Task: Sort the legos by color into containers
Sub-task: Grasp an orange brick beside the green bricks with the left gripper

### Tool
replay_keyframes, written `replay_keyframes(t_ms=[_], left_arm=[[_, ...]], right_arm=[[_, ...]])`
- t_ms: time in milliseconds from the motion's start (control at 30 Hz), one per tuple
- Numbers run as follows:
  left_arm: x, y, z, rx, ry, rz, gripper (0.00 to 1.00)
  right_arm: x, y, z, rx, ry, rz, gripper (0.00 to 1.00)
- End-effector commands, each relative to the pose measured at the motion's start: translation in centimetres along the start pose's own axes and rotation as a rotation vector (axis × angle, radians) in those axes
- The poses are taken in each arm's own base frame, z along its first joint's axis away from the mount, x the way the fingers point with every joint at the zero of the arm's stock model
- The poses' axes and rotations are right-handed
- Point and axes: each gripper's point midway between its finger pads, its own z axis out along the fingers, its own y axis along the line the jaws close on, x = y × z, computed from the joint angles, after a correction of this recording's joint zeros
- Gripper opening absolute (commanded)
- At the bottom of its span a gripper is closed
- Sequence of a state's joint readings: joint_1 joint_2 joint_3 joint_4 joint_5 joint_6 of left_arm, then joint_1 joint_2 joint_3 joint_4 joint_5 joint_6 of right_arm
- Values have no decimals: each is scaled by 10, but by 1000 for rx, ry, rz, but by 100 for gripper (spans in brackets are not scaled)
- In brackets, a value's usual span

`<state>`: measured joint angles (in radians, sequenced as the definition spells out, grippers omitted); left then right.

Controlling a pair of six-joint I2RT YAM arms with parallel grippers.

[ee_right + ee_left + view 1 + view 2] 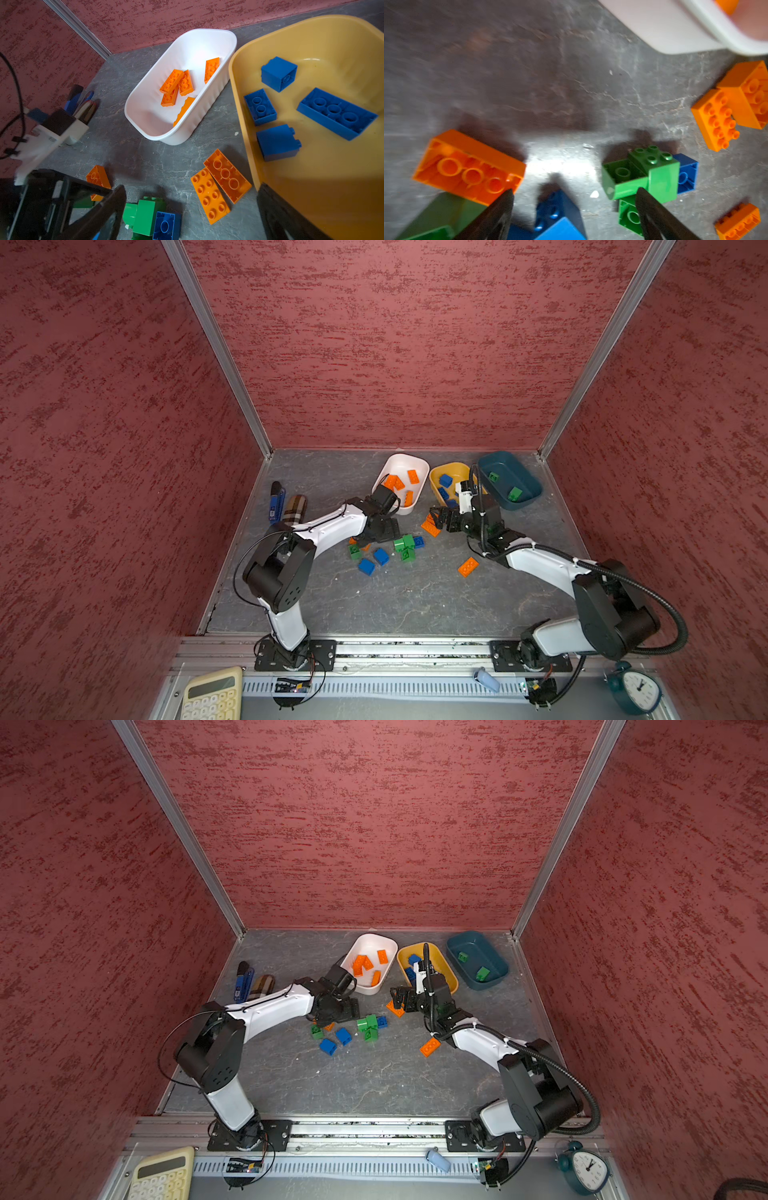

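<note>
Clutter mid-frame: left gripper [574, 190], jaws wide and seemingly empty, hangs over mixed legos [405, 546]. Closing might snag two colours.

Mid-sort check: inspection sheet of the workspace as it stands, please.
Surface: grey marbled tabletop.
Job's things: white tub holds orange legos, yellow tub blue, teal tub two green; loose legos of all three colours on table.
Clutter: stapler-like object and checked case by left wall; calculator, clock outside front rail.
Grippers: left gripper open over the loose legos; right gripper open over two orange bricks.
Cables: black cable loops off left arm; corrugated hose along right arm.
Surroundings: red textured walls.
</note>
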<state>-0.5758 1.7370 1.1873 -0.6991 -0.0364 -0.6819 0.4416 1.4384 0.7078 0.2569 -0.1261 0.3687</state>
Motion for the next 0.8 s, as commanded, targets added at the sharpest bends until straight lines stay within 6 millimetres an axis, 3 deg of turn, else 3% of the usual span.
replay_keyframes(t_ms=[0,167,567,767], left_arm=[[-7,17,-3,-68,-21,11,98],[0,20,5,-84,33,1,100],[-7,50,10,-124,-21,-172,99],[-13,39,27,-41,-2,-208,97]], right_arm=[[-9,0,1,11,-26,5,99],[-11,1,1,13,-31,0,99],[-7,-3,2,27,-18,-3,99],[-7,-2,2,23,-21,1,99]])
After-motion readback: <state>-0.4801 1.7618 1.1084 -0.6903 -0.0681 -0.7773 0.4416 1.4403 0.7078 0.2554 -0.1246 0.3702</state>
